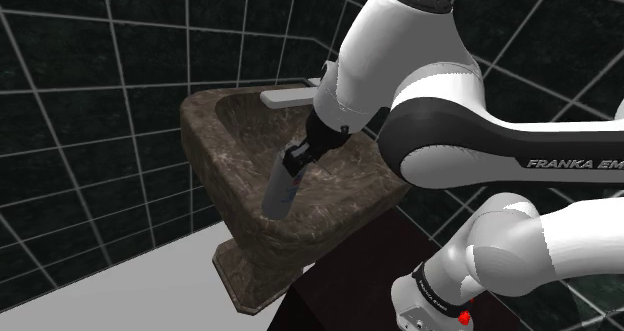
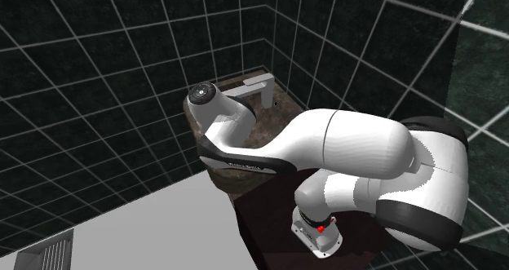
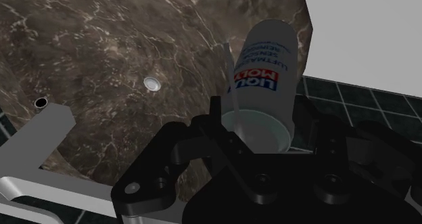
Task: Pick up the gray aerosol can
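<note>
At the shoulder view's left we see a brown marbled sink (image 1: 205, 124), a gray faucet (image 1: 288, 94) on its back rim. Over the basin the gray spray can (image 1: 279, 191) hangs tilted, its upper end clasped tight between the jaws. Further right rises the white arm (image 1: 420, 69). The wrist view shows a drain (image 3: 153, 84) in the basin beside the can.

A brown marbled sink (image 1: 205, 144) stands against dark tiled walls (image 1: 90, 99), a grey faucet (image 1: 290, 94) at its back rim. A small round drain (image 3: 153, 84) sits in its basin; the floor (image 1: 130, 294) is plain grey.
</note>
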You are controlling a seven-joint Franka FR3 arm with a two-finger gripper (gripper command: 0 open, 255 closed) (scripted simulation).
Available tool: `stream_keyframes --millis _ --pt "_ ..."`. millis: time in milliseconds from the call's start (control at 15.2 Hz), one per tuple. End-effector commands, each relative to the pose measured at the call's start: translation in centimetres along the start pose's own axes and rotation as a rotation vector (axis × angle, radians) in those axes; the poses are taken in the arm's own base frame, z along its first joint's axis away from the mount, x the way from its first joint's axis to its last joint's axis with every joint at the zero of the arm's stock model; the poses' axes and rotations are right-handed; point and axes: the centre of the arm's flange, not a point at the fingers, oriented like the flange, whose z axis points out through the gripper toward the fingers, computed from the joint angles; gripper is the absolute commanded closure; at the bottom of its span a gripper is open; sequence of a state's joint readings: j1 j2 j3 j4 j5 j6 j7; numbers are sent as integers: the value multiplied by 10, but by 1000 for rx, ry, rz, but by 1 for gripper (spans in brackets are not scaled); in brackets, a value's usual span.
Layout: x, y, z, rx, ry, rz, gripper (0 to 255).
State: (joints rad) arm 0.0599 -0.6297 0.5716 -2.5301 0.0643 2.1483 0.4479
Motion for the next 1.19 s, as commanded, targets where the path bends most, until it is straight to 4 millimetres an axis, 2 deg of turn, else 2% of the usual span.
stream_keyframes --millis 0,990,1122 --pt "0 -1 1 -1 -3 0 255" --pt "22 12 -74 -1 -3 0 255" --pt "22 12 -75 -1 -3 0 255"
